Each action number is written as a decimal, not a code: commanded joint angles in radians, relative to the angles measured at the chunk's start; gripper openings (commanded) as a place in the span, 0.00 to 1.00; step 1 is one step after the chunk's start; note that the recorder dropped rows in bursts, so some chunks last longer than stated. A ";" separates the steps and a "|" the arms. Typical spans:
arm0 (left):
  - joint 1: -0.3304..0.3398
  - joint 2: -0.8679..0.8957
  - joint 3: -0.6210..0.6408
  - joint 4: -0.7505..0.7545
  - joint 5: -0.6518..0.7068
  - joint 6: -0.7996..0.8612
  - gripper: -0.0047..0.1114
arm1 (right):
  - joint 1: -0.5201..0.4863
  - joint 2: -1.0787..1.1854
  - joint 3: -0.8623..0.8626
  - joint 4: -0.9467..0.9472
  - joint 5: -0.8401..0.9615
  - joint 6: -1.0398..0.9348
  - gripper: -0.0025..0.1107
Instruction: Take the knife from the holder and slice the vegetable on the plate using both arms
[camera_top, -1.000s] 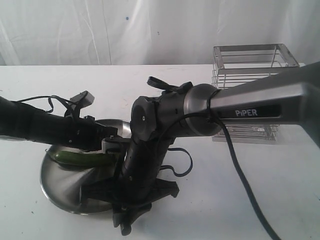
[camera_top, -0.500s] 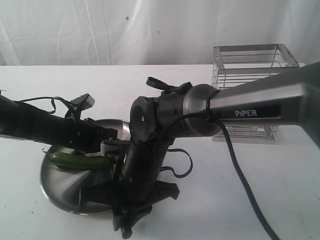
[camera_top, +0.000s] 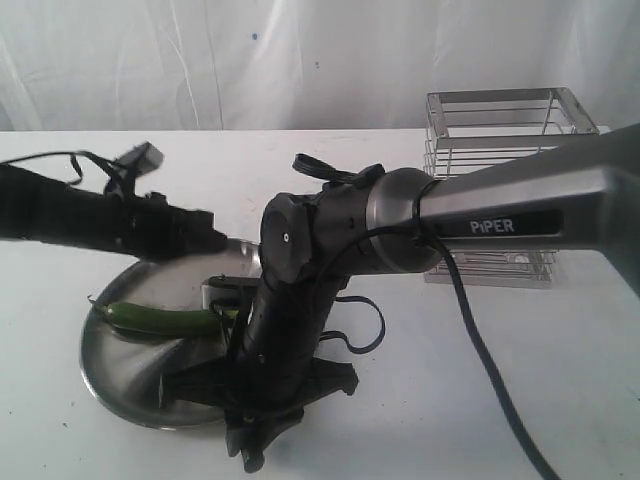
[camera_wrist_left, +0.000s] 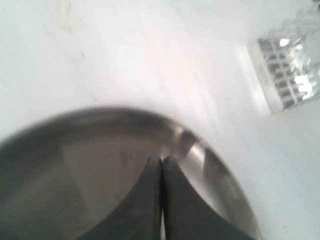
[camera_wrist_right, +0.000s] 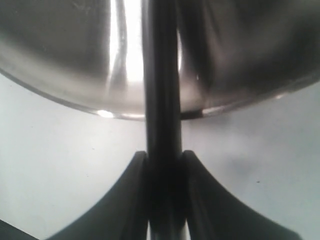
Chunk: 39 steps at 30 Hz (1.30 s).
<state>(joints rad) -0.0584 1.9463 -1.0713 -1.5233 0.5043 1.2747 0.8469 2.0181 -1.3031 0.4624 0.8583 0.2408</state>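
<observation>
The dark-green vegetable (camera_top: 160, 320) lies on the steel plate (camera_top: 110, 385), with nothing holding it. My left gripper (camera_top: 216, 243) (camera_wrist_left: 162, 159) hovers above the plate's (camera_wrist_left: 210, 160) far side, shut and empty. My right gripper (camera_wrist_right: 162, 155) is shut on the black knife (camera_wrist_right: 160, 75), which reaches over the plate's (camera_wrist_right: 75, 65) near rim. In the exterior view the right gripper (camera_top: 250, 445) sits low at the plate's front right edge, mostly hidden by its own wrist, and I cannot make out the blade there. The wire holder (camera_top: 500, 150) stands at the back right.
The grey PIPER arm section (camera_top: 500, 215) crosses from the right edge to the plate, trailing a black cable (camera_top: 490, 370). The holder (camera_wrist_left: 290, 70) shows blurred in the left wrist view. A white curtain backs the white table (camera_top: 480, 400).
My left arm has lifted up and back off the vegetable, which now lies free on the plate. The right arm and knife have not moved.
</observation>
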 joint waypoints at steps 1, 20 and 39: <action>0.070 -0.109 -0.009 0.000 0.054 -0.053 0.04 | -0.001 -0.021 -0.002 -0.015 -0.038 -0.002 0.02; 0.146 -0.330 0.256 0.044 0.030 -0.046 0.04 | 0.233 -0.062 -0.002 -0.449 -0.175 0.570 0.02; 0.146 -0.330 0.271 0.037 0.011 -0.036 0.04 | 0.240 -0.008 0.000 -0.519 -0.240 0.717 0.02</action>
<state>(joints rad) 0.0838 1.6264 -0.8079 -1.4697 0.4929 1.2332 1.0943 2.0136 -1.3031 -0.0480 0.6279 0.9563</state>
